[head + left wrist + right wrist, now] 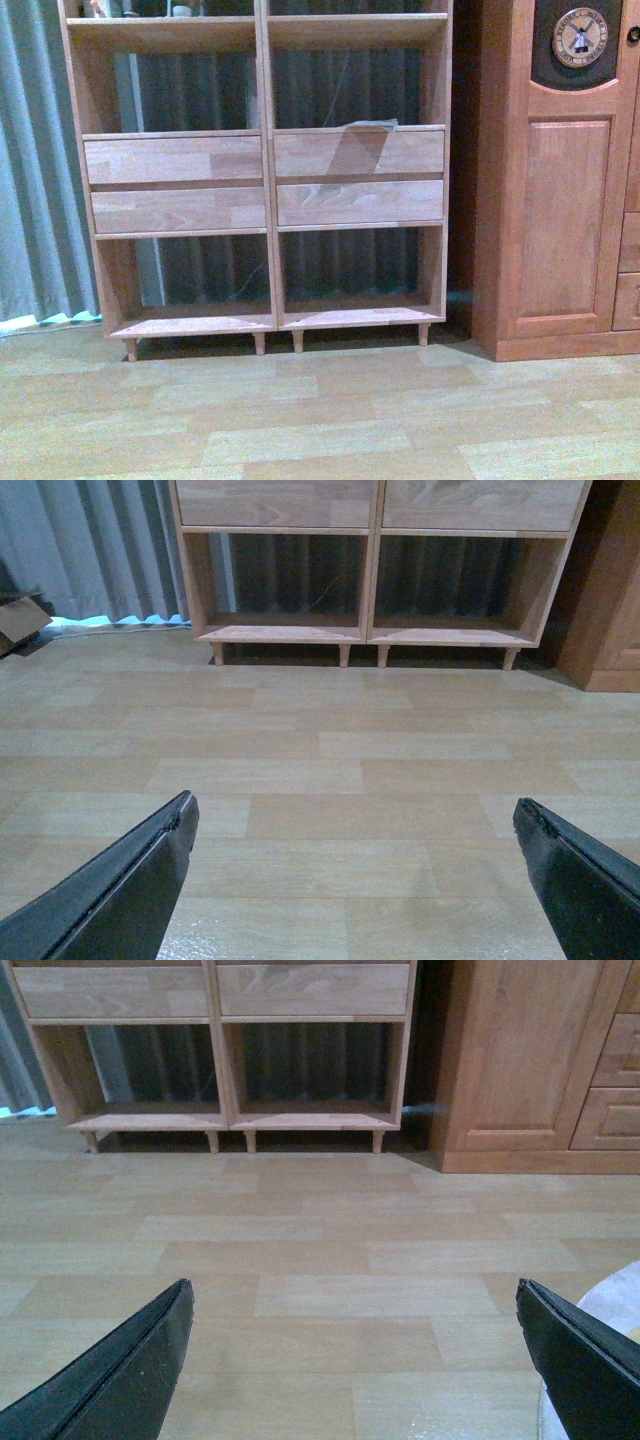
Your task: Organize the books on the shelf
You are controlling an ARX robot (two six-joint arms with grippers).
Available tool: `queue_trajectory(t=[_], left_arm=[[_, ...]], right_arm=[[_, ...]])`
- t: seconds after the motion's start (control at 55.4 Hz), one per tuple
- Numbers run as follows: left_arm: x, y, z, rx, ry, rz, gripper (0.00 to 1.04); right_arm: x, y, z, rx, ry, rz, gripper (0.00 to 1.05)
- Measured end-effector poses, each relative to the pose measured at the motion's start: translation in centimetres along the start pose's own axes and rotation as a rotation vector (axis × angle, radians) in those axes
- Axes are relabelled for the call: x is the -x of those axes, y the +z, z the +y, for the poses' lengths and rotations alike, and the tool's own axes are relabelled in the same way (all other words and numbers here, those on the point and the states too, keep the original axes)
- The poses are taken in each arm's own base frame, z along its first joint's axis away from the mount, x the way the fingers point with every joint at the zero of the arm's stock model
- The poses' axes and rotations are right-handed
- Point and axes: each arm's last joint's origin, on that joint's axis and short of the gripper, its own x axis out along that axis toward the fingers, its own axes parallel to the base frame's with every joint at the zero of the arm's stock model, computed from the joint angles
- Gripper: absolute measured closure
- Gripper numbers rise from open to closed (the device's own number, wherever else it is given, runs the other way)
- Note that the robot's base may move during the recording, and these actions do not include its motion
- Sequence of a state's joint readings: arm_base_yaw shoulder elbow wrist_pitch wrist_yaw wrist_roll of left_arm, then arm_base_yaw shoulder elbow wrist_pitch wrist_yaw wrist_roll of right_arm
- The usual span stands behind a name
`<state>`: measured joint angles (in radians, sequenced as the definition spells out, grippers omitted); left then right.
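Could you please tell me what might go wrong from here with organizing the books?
Both the left hand and the right hand are open and empty, and no book is clearly in view, so a search may be needed first.
A thin flat item lies at the ledge of the shelf above the upper right drawer; an arm could knock it off.
The reddish cabinet stands close beside the shelf, leaving the right arm little room.

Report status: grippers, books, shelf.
Left gripper and right gripper: jaws open, holding nothing. No books identifiable. Shelf ahead, drawers shut. Floor between unobstructed.
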<state>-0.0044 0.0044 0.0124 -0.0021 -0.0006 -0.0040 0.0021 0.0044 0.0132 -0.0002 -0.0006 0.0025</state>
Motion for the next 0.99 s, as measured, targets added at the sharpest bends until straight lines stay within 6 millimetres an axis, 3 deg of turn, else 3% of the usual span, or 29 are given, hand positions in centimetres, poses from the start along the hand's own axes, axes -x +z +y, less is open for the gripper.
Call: queue_trajectory(t=[0.993], left_arm=[[0.0, 0.0, 0.0, 0.0, 0.0, 0.0, 0.07]], right_arm=[[0.0, 0.0, 0.0, 0.0, 0.0, 0.0, 0.07]])
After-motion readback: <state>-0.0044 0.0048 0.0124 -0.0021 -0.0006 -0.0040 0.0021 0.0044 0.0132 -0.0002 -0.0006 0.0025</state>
